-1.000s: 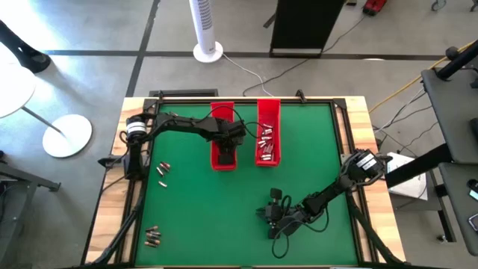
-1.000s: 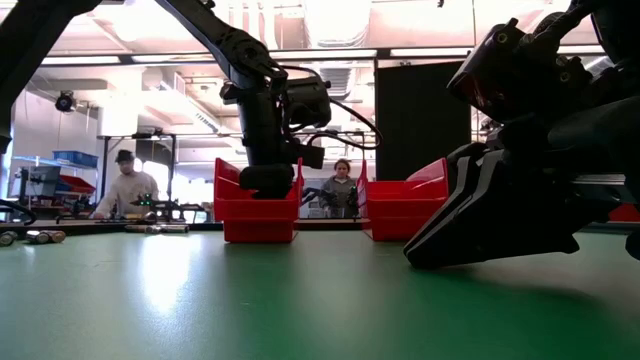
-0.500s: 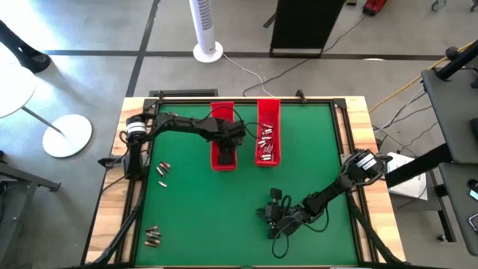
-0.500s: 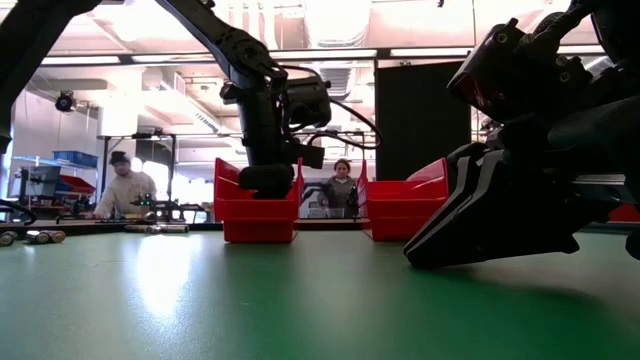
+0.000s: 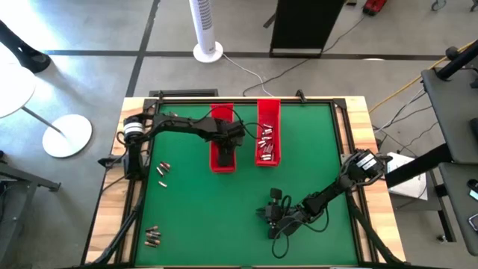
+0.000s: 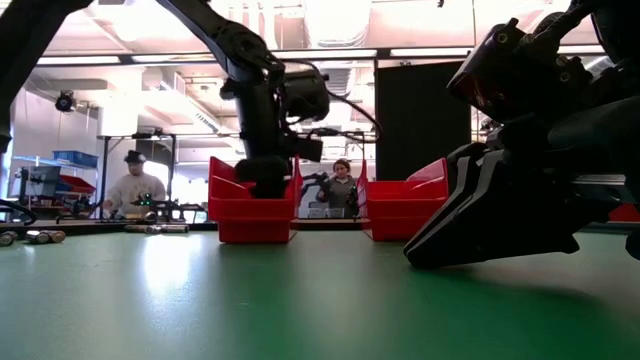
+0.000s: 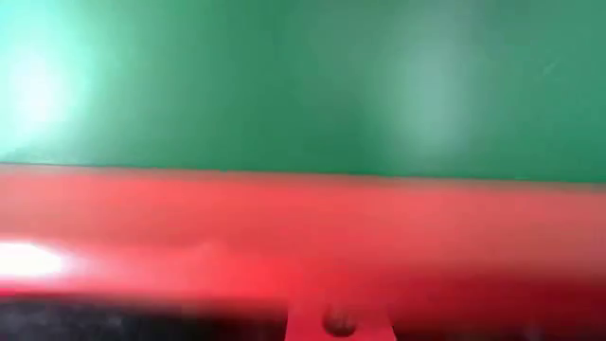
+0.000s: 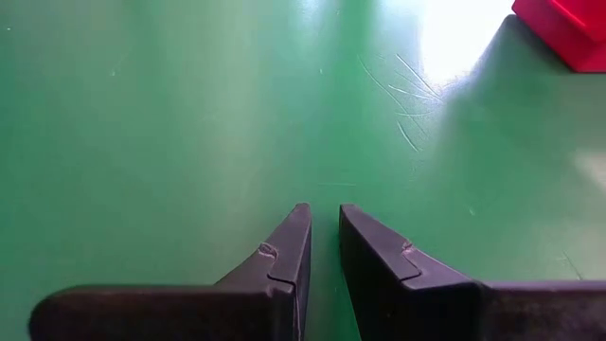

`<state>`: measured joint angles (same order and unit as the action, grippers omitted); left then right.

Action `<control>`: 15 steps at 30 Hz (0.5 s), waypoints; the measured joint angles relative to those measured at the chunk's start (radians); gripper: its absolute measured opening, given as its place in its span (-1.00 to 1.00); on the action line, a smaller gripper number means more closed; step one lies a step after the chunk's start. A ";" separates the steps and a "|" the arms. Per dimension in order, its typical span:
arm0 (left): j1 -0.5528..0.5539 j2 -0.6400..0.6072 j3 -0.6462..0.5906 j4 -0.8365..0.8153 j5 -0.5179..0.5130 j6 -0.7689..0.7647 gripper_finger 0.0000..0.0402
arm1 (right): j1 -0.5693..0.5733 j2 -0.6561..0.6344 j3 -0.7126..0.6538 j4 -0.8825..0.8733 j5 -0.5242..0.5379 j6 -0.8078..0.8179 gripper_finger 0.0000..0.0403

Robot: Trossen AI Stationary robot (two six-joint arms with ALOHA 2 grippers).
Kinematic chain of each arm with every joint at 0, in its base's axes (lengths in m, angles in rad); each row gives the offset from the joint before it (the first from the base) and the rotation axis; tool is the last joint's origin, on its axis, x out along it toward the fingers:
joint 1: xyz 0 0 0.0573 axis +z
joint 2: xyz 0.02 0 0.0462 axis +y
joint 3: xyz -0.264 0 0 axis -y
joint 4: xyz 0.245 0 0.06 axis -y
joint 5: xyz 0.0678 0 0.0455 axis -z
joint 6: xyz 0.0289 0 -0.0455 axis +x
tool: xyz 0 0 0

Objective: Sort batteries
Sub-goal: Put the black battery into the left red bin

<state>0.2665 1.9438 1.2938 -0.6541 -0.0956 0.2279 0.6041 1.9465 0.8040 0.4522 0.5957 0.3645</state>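
Two long red trays stand side by side at the far middle of the green mat. My left gripper (image 5: 226, 153) reaches down into the left tray (image 5: 215, 161), whose inside is hidden by the arm; in the low view the gripper (image 6: 265, 183) dips behind the tray's wall (image 6: 240, 215). The lower half of the left wrist view is filled by a blurred red tray wall (image 7: 284, 227). The right tray (image 5: 278, 112) holds several batteries (image 5: 266, 143). My right gripper (image 8: 322, 223) lies low at the near right of the mat (image 5: 263, 213), shut, with nothing between its fingers.
Three loose batteries (image 5: 162, 169) lie on the mat near its left edge, and several more (image 5: 152, 237) sit at the near left corner. A raised frame (image 5: 340, 149) runs around the mat. People sit in the room beyond the far edge.
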 joint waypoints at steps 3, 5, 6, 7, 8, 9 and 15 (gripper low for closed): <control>0.000 -0.026 0.000 -0.006 0.000 0.000 -0.32 | 0.000 0.000 0.000 0.000 0.000 0.000 -0.74; -0.001 -0.047 0.000 -0.018 0.000 -0.002 -0.29 | 0.000 0.000 0.000 0.000 0.000 0.000 -0.74; -0.003 -0.060 0.000 -0.018 0.000 -0.004 -0.28 | 0.000 0.000 0.000 0.000 0.000 0.000 -0.74; -0.005 -0.074 0.001 -0.021 0.000 -0.007 -0.28 | 0.000 0.000 0.000 0.000 0.000 0.000 -0.74; -0.007 -0.090 0.001 -0.028 0.000 -0.010 -0.28 | 0.000 0.000 0.000 0.000 0.000 0.000 -0.74; -0.010 -0.105 0.001 -0.032 0.001 -0.015 -0.28 | 0.000 0.000 0.000 0.000 0.000 0.000 -0.74; -0.048 -0.225 0.002 -0.049 0.014 -0.063 -0.28 | 0.000 0.000 0.000 0.001 0.000 0.001 -0.74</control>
<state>0.2184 1.7185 1.2953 -0.7030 -0.0813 0.1652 0.6041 1.9465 0.8040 0.4530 0.5957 0.3653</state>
